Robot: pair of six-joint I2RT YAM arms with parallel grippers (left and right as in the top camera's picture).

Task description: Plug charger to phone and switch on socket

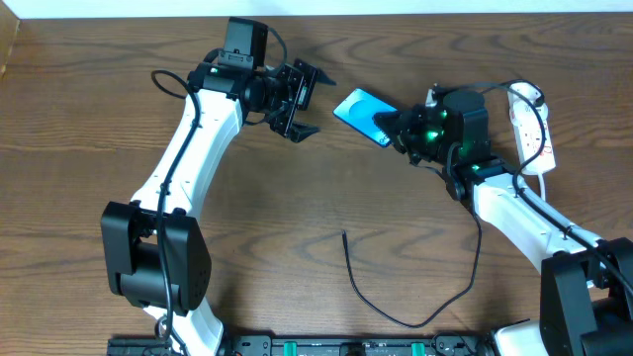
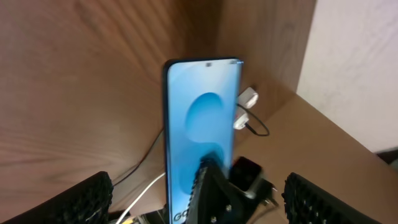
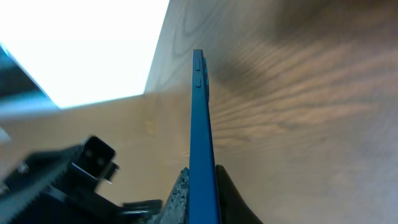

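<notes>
The phone (image 1: 358, 110), blue screen with lighter circles, is lifted off the table, pinched at its right end by my shut right gripper (image 1: 392, 127). The right wrist view shows it edge-on (image 3: 200, 112) between the jaws (image 3: 202, 186). My left gripper (image 1: 315, 102) is open and empty just left of the phone, facing its screen (image 2: 198, 124); its fingers (image 2: 202, 202) frame the bottom corners of that view. The charger cable (image 1: 381, 305) lies loose on the table, plug tip (image 1: 344, 234) free. The socket (image 1: 532, 124), a white power strip, lies at the far right.
A white wall edge runs along the table's back. The right arm (image 1: 514, 203) crosses over the cable's far end. In the left wrist view small white pieces (image 2: 246, 98) with a thin dark wire show behind the phone.
</notes>
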